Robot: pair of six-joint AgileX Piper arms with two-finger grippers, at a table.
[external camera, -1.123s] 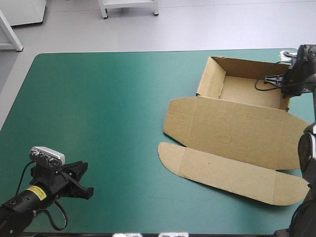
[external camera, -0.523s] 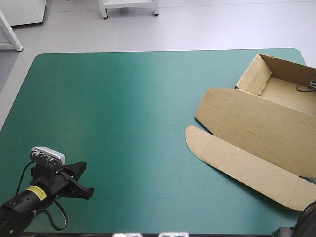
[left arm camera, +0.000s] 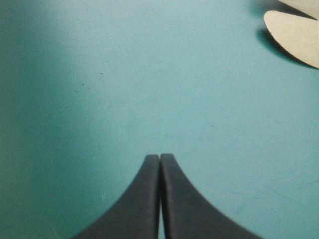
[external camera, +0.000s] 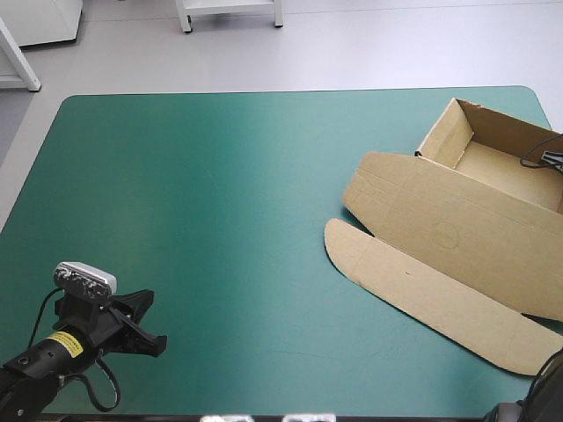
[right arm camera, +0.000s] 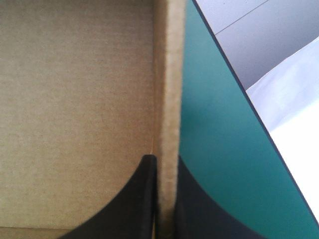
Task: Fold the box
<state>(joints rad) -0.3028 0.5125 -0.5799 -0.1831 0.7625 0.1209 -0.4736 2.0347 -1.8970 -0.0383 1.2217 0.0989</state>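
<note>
The brown box [external camera: 457,233] lies at the table's right side as an open tray with its lid flat toward the front. Its far right part runs out of the high view. In the right wrist view my right gripper [right arm camera: 167,160] is shut on the box's upright wall [right arm camera: 169,74], one black finger inside over the tray floor [right arm camera: 75,99], the other outside. My left gripper [external camera: 145,321] rests low at the table's front left corner, far from the box. Its fingers [left arm camera: 149,199] meet in an arch, shut on nothing. A rounded lid flap [left arm camera: 294,32] shows far ahead of it.
Bare teal-green cover [external camera: 202,193] spreads across the left and middle of the table. Just beyond the held wall, the table's right edge [right arm camera: 239,89] runs close to the box, with grey floor past it.
The box has been dragged toward the table's right edge, then turned slightly with its lid swinging a little left. The right gripper has passed out of the high view. The left arm has stayed still.
</note>
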